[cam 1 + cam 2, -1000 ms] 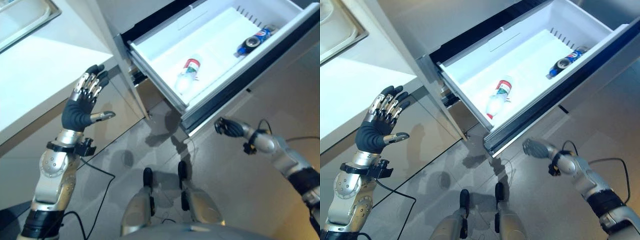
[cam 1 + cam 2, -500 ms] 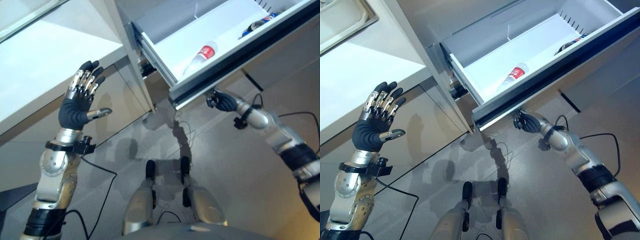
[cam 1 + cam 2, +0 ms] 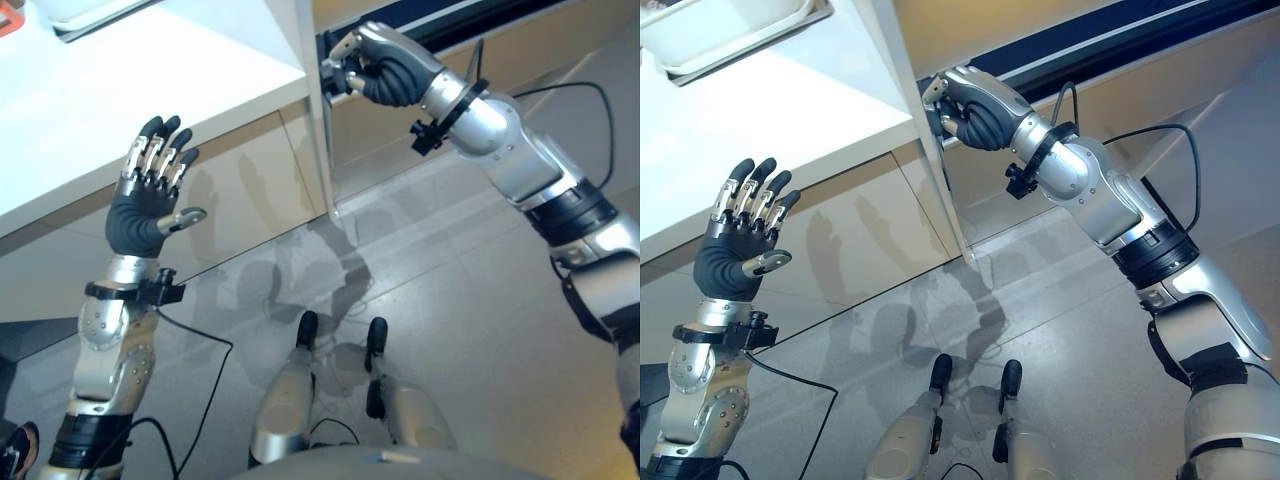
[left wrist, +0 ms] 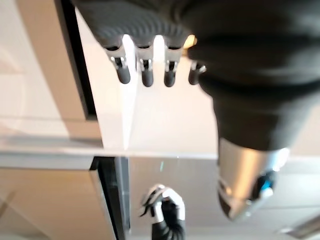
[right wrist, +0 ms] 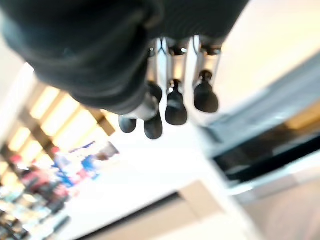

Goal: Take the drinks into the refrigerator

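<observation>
Now your right hand [image 3: 975, 112], fingers curled and holding nothing, presses the drawer front [image 3: 1110, 45]; push squarely. Left hand [image 3: 145, 205] hangs open, empty.

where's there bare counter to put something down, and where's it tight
The white counter is bare between its front edge and the tray at the back. It is tight at the counter's corner, where the right hand is curled. The left hand is raised, open, below the edge.

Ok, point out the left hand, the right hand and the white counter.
left hand [image 3: 140, 215]: left eye view, on the dark palm.
right hand [image 3: 980, 112]: right eye view, on the dark cover over its back.
white counter [image 3: 150, 70]: left eye view, on the bare top surface.
</observation>
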Robot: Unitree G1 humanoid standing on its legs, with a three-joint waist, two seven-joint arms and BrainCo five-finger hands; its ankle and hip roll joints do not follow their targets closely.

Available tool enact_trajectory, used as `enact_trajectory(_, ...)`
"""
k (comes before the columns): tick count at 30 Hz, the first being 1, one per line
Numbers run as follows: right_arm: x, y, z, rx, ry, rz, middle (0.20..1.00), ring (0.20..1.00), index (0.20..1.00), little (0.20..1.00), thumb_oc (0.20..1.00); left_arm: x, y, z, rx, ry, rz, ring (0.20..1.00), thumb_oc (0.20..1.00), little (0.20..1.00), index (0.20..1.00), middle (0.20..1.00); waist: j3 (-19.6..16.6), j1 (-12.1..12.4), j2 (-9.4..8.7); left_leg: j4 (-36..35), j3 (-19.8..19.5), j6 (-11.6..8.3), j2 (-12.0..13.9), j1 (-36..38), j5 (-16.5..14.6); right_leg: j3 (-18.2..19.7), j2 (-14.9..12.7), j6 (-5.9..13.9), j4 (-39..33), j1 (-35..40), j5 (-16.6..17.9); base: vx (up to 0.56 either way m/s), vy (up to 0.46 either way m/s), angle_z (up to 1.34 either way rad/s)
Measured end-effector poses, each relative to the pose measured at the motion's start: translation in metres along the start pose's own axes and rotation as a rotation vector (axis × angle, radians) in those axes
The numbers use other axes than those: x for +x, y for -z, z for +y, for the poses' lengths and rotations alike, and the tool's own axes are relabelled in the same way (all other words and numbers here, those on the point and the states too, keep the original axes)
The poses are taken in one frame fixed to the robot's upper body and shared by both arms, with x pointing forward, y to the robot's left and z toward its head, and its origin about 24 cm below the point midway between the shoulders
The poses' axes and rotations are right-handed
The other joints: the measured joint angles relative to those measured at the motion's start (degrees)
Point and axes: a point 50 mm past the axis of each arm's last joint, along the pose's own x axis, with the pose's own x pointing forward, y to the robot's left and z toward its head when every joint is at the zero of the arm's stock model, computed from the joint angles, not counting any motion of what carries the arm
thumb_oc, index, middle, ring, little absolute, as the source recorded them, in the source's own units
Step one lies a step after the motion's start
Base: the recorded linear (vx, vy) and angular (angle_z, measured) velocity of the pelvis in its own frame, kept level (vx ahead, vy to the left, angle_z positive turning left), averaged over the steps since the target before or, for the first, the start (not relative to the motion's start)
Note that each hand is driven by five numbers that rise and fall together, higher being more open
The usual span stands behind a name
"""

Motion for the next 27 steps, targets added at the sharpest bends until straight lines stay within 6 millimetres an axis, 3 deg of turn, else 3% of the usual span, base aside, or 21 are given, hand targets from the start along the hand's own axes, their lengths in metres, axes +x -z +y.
enact_trajectory(4,-0.022,0.021,0.022,0.118,-0.002,0.090,0.200,0.200,0.200,0.200,0.200,0.001,0.000,-0.001,-0.001,0.003,-0.002,1.000,1.000,1.000,1.000,1.000,0.0,0.0,-0.07,-0.1,0.0,0.25,-0.3,0.1,0.2,0.0,-0.4,0.46,1.1,-0.2,-0.6,-0.01,0.035,0.07)
enact_trajectory(6,-0.045,0.037,0.040,0.185,-0.004,0.173,0.200,0.200,0.200,0.200,0.200,0.001,0.000,-0.002,-0.003,0.006,-0.001,1.000,1.000,1.000,1.000,1.000,0.1,-0.4,-0.28,-0.1,0.1,0.30,-0.6,0.2,0.2,0.2,-0.6,0.62,1.4,-0.3,-0.8,-0.02,0.046,0.00)
enact_trajectory(7,-0.067,0.045,0.051,0.261,0.034,0.233,0.200,0.200,0.200,0.200,0.200,0.002,0.000,-0.003,-0.003,0.010,-0.004,1.000,1.000,1.000,1.000,1.000,0.1,-0.6,-0.39,-0.1,0.2,0.59,-0.6,0.3,0.3,0.4,-0.7,0.77,1.8,-0.3,-1.0,-0.01,0.032,0.03)
enact_trajectory(9,-0.083,0.049,0.066,0.315,0.024,0.279,0.200,0.200,0.200,0.200,0.200,0.001,0.000,-0.001,0.003,-0.002,-0.001,1.000,1.000,1.000,1.000,1.000,0.2,-1.2,-0.54,-0.1,0.3,0.67,-0.8,0.3,0.3,0.6,-0.8,0.85,1.8,-0.4,-1.0,-0.01,0.063,-0.01)
enact_trajectory(10,-0.104,0.052,0.082,0.383,0.029,0.334,0.200,0.200,0.200,0.200,0.200,0.001,0.002,-0.003,-0.001,0.000,0.007,1.000,1.000,1.000,1.000,1.000,0.4,-2.6,-1.10,-0.1,0.5,0.70,-0.8,0.6,0.3,1.1,-0.8,0.94,2.0,-0.4,-1.0,0.00,0.056,-0.01)
enact_trajectory(11,-0.116,0.050,0.083,0.432,0.095,0.344,0.200,0.200,0.200,0.200,0.200,0.002,0.002,-0.005,-0.007,0.003,-0.002,1.000,1.000,1.000,1.000,1.000,0.4,-2.5,-0.98,0.0,0.5,0.84,-0.8,0.6,0.4,1.0,-0.9,1.08,2.3,-0.2,-1.3,0.01,0.070,0.03)
enact_trajectory(12,-0.144,0.050,0.098,0.527,0.151,0.410,0.708,0.708,0.708,0.708,0.708,-0.001,0.006,-0.006,-0.004,-0.002,0.014,1.000,1.000,1.000,1.000,1.000,0.5,-3.5,-1.44,-0.1,0.5,0.91,-0.8,1.0,0.3,1.4,-0.8,1.20,2.7,0.0,-1.6,0.01,0.083,0.01)
enact_trajectory(13,-0.157,0.051,0.105,0.554,0.153,0.449,1.000,1.000,1.000,1.000,1.000,-0.003,0.008,-0.007,0.003,-0.001,0.028,1.000,1.000,1.000,1.000,1.000,0.7,-4.8,-1.83,-0.2,0.8,1.03,-0.9,1.3,0.2,1.9,-0.8,1.26,2.9,0.0,-1.6,0.03,0.120,-0.19)
enact_trajectory(15,-0.215,0.052,0.121,0.683,0.300,0.623,1.000,1.000,1.000,1.000,1.000,-0.012,0.016,-0.007,0.040,0.006,0.086,1.000,1.000,1.000,1.000,1.000,0.7,-6.4,-2.58,-0.9,2.5,1.45,-0.9,3.3,-0.2,3.6,-0.9,1.64,3.3,0.5,-1.9,0.04,0.092,-0.43)
enact_trajectory(16,-0.225,0.053,0.122,0.695,0.309,0.652,1.000,1.000,1.000,1.000,1.000,-0.015,0.020,-0.006,0.051,0.007,0.106,1.000,1.000,1.000,1.000,1.000,0.7,-6.9,-2.57,-1.0,3.1,1.58,-0.9,3.7,-0.3,3.9,-1.0,1.86,3.3,1.0,-2.1,0.02,0.051,-0.40)
enact_trajectory(17,-0.252,0.050,0.130,0.720,0.313,0.736,1.000,1.000,1.000,1.000,1.000,-0.023,0.025,-0.004,0.080,0.010,0.149,1.000,1.000,1.000,1.000,1.000,0.5,-9.0,-2.79,-1.2,3.7,1.82,-1.0,5.0,-0.6,4.5,-1.0,2.09,3.3,1.7,-2.2,0.04,0.070,-0.21)
enact_trajectory(19,-0.275,0.045,0.137,0.745,0.316,0.808,1.000,1.000,1.000,1.000,1.000,-0.028,0.028,-0.005,0.090,0.017,0.175,1.000,1.000,1.000,1.000,1.000,0.3,-11.4,-3.12,-1.3,3.9,1.88,-1.0,6.0,-0.9,5.0,-1.2,2.21,3.2,2.4,-2.3,0.04,0.064,-0.16)
enact_trajectory(21,-0.321,0.030,0.152,0.795,0.350,0.956,1.000,1.000,1.000,1.000,1.000,-0.049,0.044,-0.003,0.061,-0.026,0.261,1.000,1.000,1.000,1.000,1.000,-1.3,-13.2,-3.03,-1.9,5.2,1.99,-0.8,7.5,-1.6,6.3,-0.8,2.25,3.2,2.9,-2.5,0.03,0.042,-0.32)
enact_trajectory(27,-0.378,0.019,0.192,0.915,0.342,1.228,1.000,1.000,1.000,1.000,1.000,-0.091,0.077,0.005,0.069,-0.053,0.500,1.000,1.000,1.000,1.000,1.000,-5.3,-14.5,-1.69,-3.0,8.3,1.96,-0.3,9.9,-1.9,7.8,-0.5,2.23,2.3,3.9,-2.2,0.02,0.035,-0.29)
